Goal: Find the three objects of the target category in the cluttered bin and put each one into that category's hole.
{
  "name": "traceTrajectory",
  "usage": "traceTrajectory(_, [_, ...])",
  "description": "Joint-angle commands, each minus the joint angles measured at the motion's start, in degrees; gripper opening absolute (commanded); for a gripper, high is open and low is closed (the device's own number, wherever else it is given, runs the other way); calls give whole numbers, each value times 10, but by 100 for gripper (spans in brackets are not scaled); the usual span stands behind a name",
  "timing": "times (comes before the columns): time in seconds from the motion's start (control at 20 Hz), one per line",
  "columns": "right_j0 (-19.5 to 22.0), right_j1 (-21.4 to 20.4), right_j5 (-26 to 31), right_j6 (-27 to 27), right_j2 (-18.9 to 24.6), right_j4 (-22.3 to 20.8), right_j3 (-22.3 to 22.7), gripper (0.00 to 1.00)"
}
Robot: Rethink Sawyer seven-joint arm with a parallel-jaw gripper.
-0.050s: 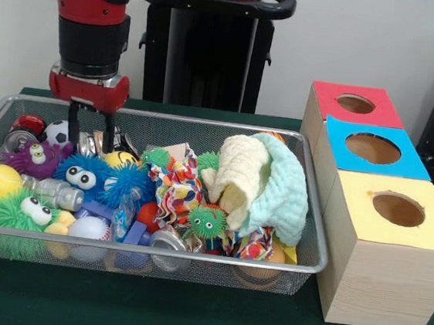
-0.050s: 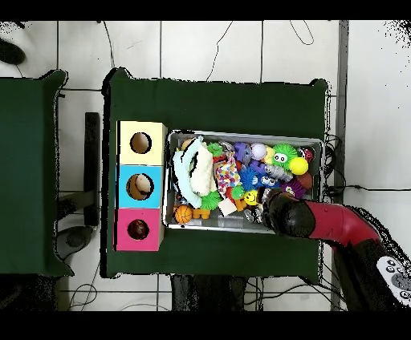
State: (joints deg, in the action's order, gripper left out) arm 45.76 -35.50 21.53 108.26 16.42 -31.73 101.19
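boxes (image 1: 368, 202) three, holes three, mesh bin (image 1: 302, 241) one

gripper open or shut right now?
Open. In the front view the gripper shows two dark fingers hanging apart with a clear gap, nothing between them, above the bin's far-left clutter.

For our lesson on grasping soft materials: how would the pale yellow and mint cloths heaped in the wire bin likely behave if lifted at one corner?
The cloths would probably hang limp, since they already drape in loose folds over the toys. They look light and fluffy, so they should lift easily. Being bunched together, one may drag the other, or snag a spiky toy beneath.
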Motion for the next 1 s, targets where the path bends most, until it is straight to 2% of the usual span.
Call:
traceTrajectory(0.05, [9, 28, -22, -68, 58, -46, -73, 100])
traceTrajectory(0.4, [18, 49, -7, -83, 77, -61, -110, 100])
traceTrajectory(1.0, [34, 87, -22, -83, 104, -87, -138, 100])
